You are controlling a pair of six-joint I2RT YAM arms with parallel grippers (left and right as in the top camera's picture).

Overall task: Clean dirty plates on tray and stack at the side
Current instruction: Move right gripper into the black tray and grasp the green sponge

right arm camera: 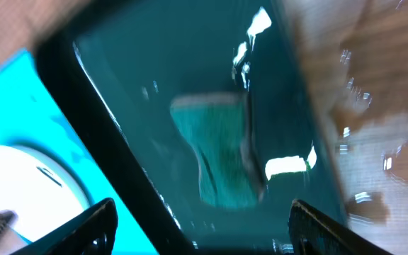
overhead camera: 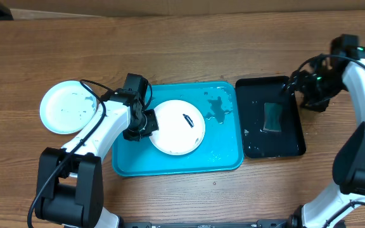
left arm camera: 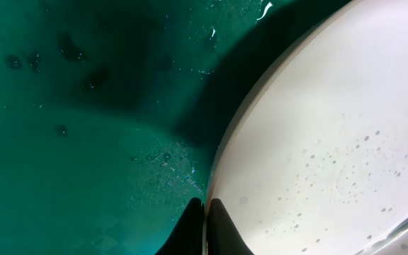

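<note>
A white plate (overhead camera: 177, 130) with a small dark smear lies on the turquoise tray (overhead camera: 170, 163). My left gripper (overhead camera: 146, 124) is shut on this plate's left rim; the left wrist view shows the fingers (left arm camera: 205, 216) pinching the wet plate's (left arm camera: 331, 142) edge over the tray (left arm camera: 83, 106). A pale-blue-rimmed plate (overhead camera: 68, 106) lies on the table left of the tray. My right gripper (overhead camera: 294, 86) is open and empty above the far right of a black tray. The yellow-green-rimmed plate is out of view.
The glossy black tray (overhead camera: 258, 82) stands right of the turquoise tray and holds water and a green sponge (overhead camera: 273, 117). In the blurred right wrist view the sponge (right arm camera: 218, 156) lies ahead of the open fingers (right arm camera: 200, 227). Water puddles lie on the turquoise tray's far right.
</note>
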